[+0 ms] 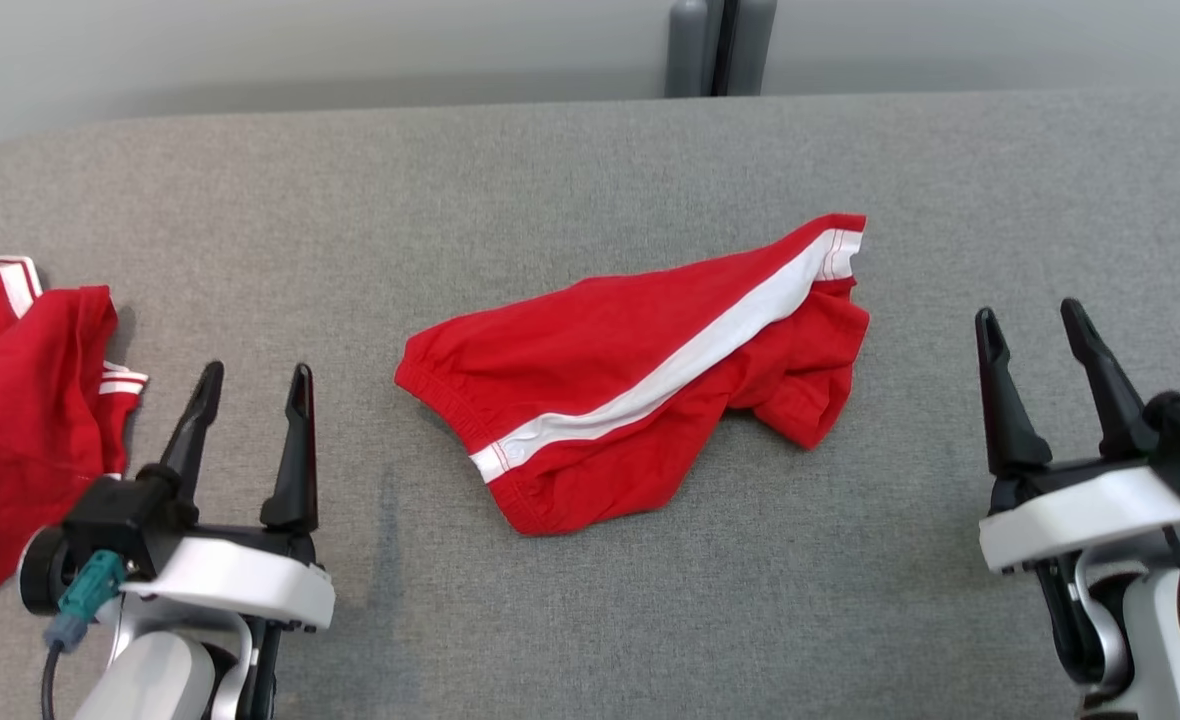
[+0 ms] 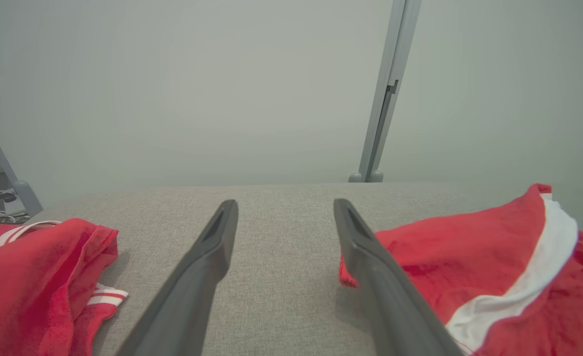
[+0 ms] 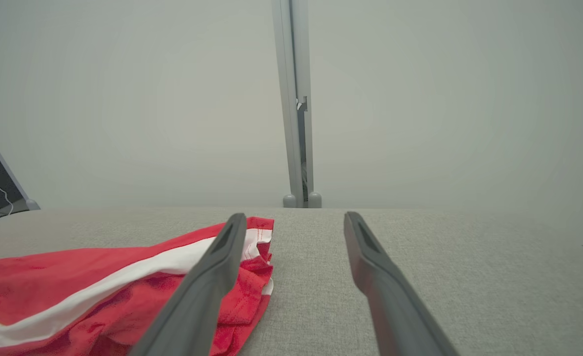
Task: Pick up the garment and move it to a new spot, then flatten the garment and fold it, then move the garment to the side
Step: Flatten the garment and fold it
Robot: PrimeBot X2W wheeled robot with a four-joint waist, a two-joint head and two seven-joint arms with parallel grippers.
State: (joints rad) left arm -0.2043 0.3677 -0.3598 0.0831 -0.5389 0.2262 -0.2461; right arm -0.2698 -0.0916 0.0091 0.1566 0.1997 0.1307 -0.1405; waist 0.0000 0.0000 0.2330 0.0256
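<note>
The garment [image 1: 640, 375] is a pair of red shorts with a white side stripe, lying crumpled in the middle of the grey table [image 1: 590, 160]. It also lies at the right of the left wrist view [image 2: 474, 257] and at the lower left of the right wrist view [image 3: 99, 287]. My left gripper [image 1: 250, 375] stands open near the front left, apart from the shorts, nothing between its fingers [image 2: 207, 267]. My right gripper [image 1: 1032, 322] stands open at the right, a short way from the shorts' hem, also empty, with both of its fingers [image 3: 380, 282] over bare cloth.
A second red garment with white trim [image 1: 20, 420] lies at the table's left edge, close to my left gripper; the same red garment [image 2: 29, 277] lies at lower left of the left wrist view. A grey post [image 1: 715, 45] stands behind the table against a pale wall.
</note>
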